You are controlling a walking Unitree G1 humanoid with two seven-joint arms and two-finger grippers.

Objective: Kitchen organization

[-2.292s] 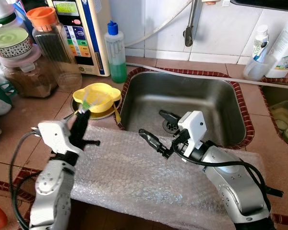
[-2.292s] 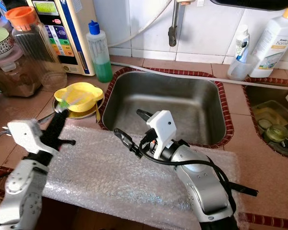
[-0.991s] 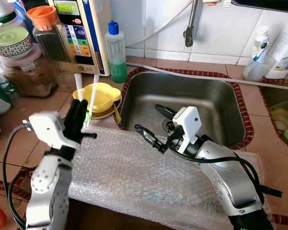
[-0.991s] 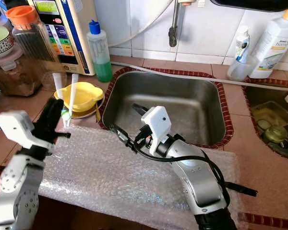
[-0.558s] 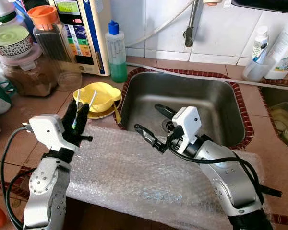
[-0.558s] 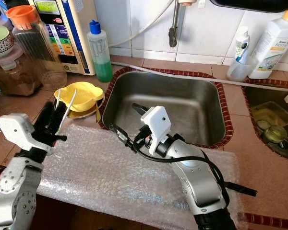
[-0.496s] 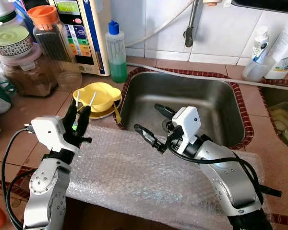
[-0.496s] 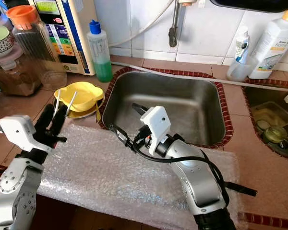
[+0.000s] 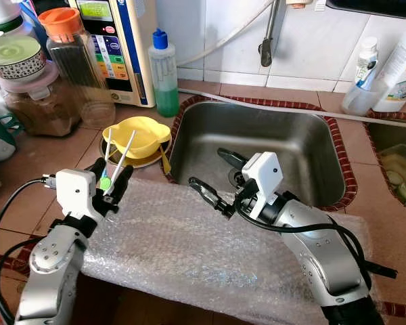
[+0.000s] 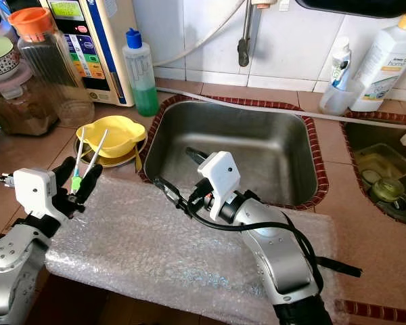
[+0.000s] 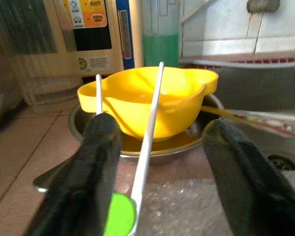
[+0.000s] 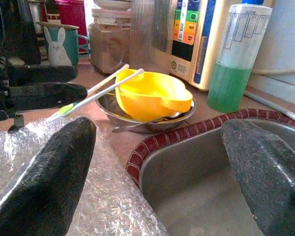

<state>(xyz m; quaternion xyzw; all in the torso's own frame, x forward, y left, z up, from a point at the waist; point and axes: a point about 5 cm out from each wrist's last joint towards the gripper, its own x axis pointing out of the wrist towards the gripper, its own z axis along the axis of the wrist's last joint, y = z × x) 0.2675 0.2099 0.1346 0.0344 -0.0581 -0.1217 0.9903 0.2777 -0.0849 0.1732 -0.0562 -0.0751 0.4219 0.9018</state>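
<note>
The left gripper has its two black fingers spread apart, and a pair of white chopsticks with a green joining piece at the bottom sits between them. In the left wrist view the chopsticks lean by one finger and the other finger is well away, so the jaws look let go, not squeezing. The sticks slant low and tip away from the robot, with their thin ends up over the yellow bowl. That bowl sits in a small metal dish on the counter, just beside the sink. The gripper hangs over the far left corner of the bubble wrap that covers the counter's edge. The right gripper has its jaws wide open too and holds nothing; it hovers at the sink's front edge, well apart from the chopsticks. So the left arm is much the nearer one. I think the next move must go along the sticks' long line, and with the jaws this loose they could tip over.
</note>
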